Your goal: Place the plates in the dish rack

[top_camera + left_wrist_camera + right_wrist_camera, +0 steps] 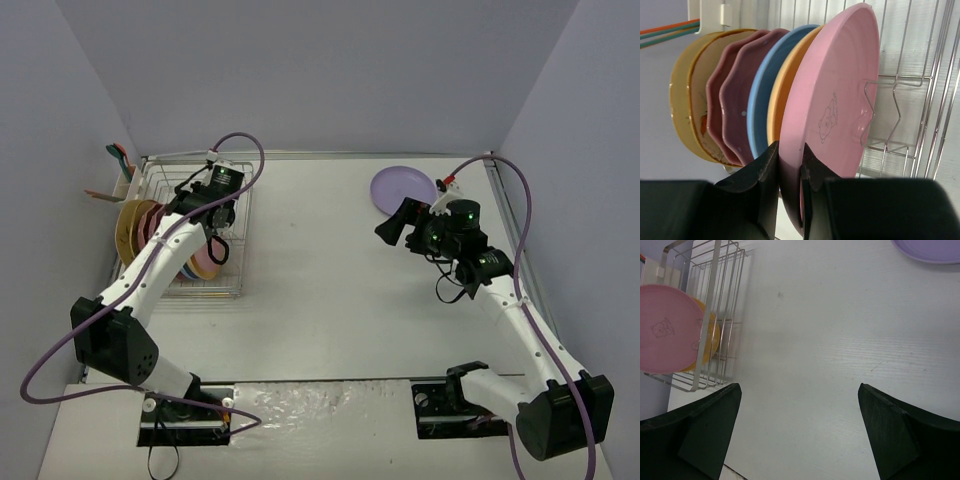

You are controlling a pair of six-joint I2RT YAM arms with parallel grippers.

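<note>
Left claw (790,150) pinches rim of pink plate (835,90) (faint cartoon print), upright in dish rack (910,76); right claw (799,387) spread.
</note>
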